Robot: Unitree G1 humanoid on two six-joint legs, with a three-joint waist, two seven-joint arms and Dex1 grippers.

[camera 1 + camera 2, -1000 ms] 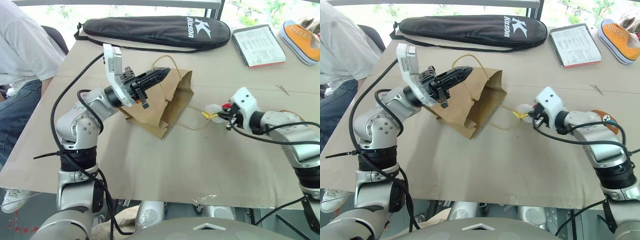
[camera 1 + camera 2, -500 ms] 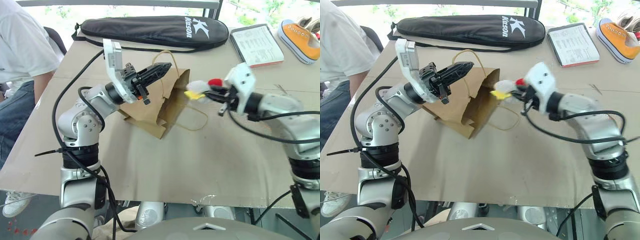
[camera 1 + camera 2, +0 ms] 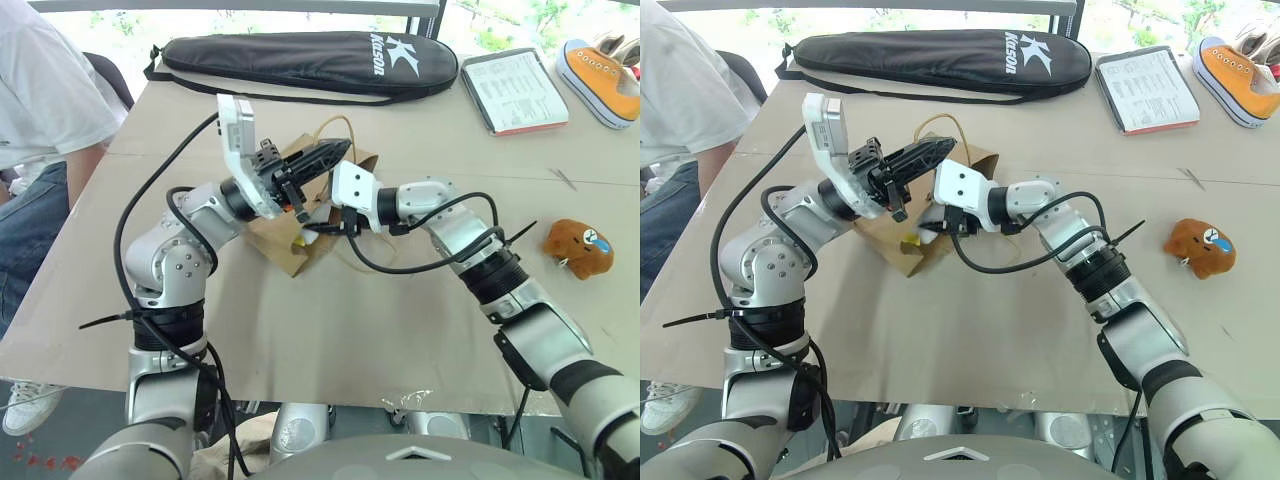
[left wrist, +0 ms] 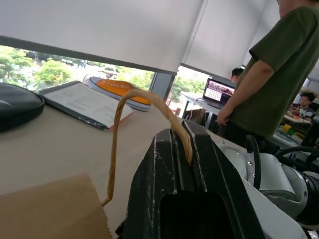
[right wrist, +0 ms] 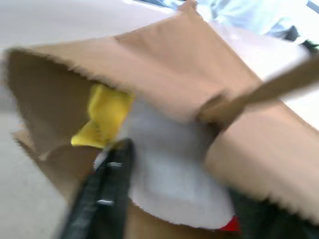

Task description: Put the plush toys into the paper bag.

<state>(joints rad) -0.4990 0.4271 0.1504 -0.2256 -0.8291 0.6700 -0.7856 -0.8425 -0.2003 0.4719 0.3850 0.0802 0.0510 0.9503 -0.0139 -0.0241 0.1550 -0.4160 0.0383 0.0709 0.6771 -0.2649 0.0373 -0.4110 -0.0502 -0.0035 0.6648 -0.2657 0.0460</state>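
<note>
A second ago the right gripper (image 3: pixel 932 226) held the white egg-shaped plush toy with the yellow beak (image 5: pixel 164 169) out at three o'clock of the flat brown kraft paper bag (image 3: pixel 285 240); now that arm has swung across, and its gripper sits at the bag's mouth with the toy inside the opening. The right wrist view shows the white body and yellow beak between the paper walls, with the two black fingers (image 5: pixel 99 194) standing apart on either side of it, so whether they still press the toy cannot be told. The brown bear-like plush toy with a pale face patch (image 3: pixel 578 248), hidden behind the right arm before, now lies bare on the tan table (image 3: pixel 400 350), well apart from the bag at three o'clock. The left gripper (image 3: pixel 330 153) is clamped shut on a thin tan twine handle (image 4: pixel 144 99), holding the bag's upper edge up as before. Count: two plush toys, one paper bag, one long black racket case (image 3: pixel 310 60) at twelve o'clock, one clipboard of printed sheets (image 3: pixel 515 88) and one orange canvas sneaker (image 3: pixel 600 75) at two o'clock. A person in a white shirt (image 3: pixel 40 90) sits at ten o'clock.
</note>
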